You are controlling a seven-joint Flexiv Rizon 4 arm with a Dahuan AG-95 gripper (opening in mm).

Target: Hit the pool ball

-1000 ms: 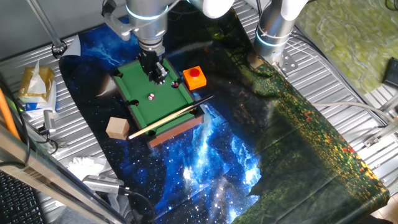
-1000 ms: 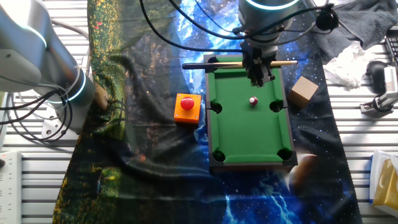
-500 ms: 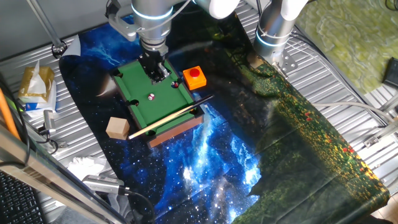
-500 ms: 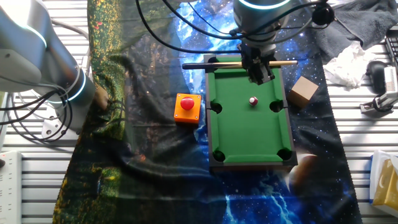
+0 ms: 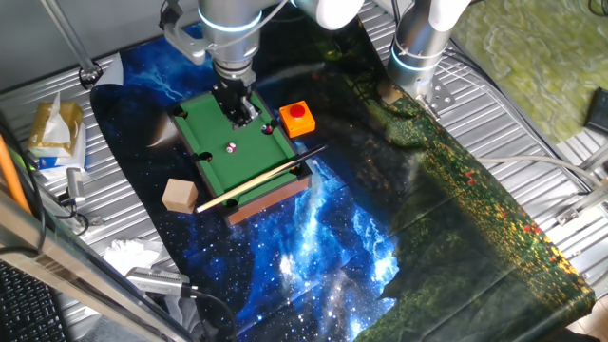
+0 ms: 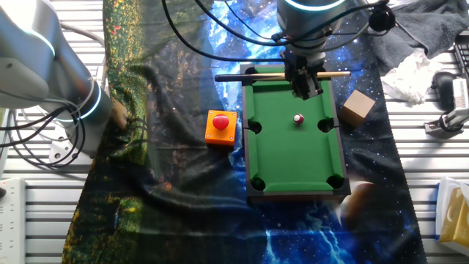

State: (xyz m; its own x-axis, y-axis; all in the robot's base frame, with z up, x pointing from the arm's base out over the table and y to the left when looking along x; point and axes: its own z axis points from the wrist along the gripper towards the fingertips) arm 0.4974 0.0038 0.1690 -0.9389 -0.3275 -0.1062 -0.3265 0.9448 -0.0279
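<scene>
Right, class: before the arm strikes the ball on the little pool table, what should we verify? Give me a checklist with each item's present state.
1. Ball lies on the felt, clear of pockets: ok.
2. Gripper is over the table, on the cue side of the ball: ok.
3. Gripper is apart from the ball: ok.
4. Cue rests along the table's end rail, not held: ok.
5. Gripper open or shut: cannot tell.
6. Gripper low enough to hit the ball: not yet.

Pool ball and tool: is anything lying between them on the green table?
Nothing; in the other fixed view only bare green felt separates the tool from the pool ball.
</scene>
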